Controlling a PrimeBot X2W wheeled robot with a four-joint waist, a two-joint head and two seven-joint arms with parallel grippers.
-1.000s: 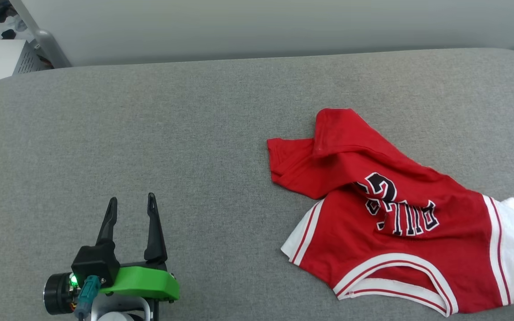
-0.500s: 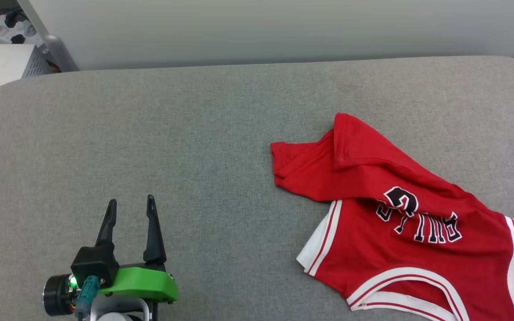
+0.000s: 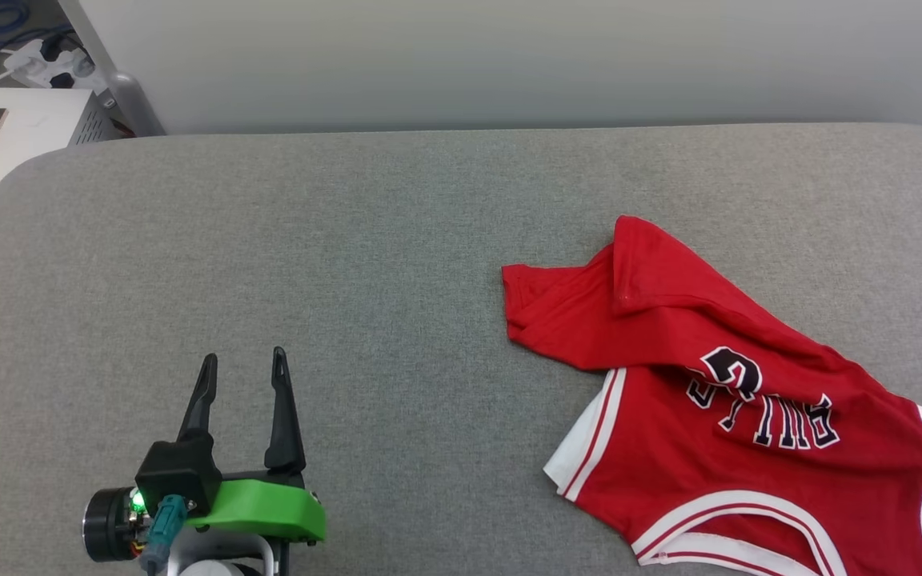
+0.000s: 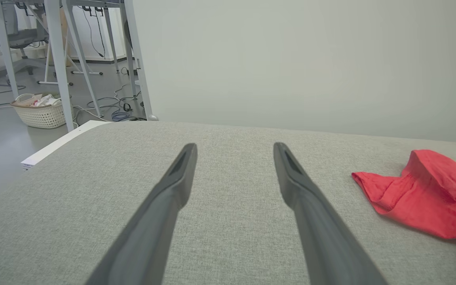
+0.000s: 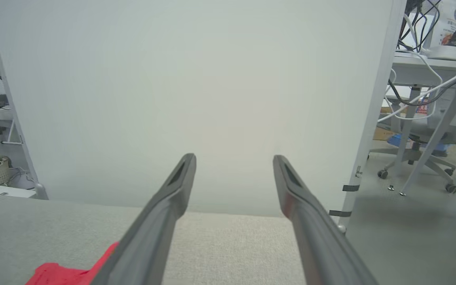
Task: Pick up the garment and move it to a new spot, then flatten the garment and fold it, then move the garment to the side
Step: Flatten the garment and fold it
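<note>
Lying rumpled on the right part of the table (image 3: 349, 264), the garment (image 3: 717, 400) is shown with one red flap doubled over its lettering, so flattening is judged not yet done. The left arm's fingers (image 3: 283, 416) are held spread, well apart from it; the right arm's fingers (image 5: 164, 213) are spread too, empty, raised near its edge.

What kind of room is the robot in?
Probably an office or lab: grey metal-legged desks, loose tangled cables on the floor and a grey wheeled office chair stand beyond the grey cloth-covered table.
</note>
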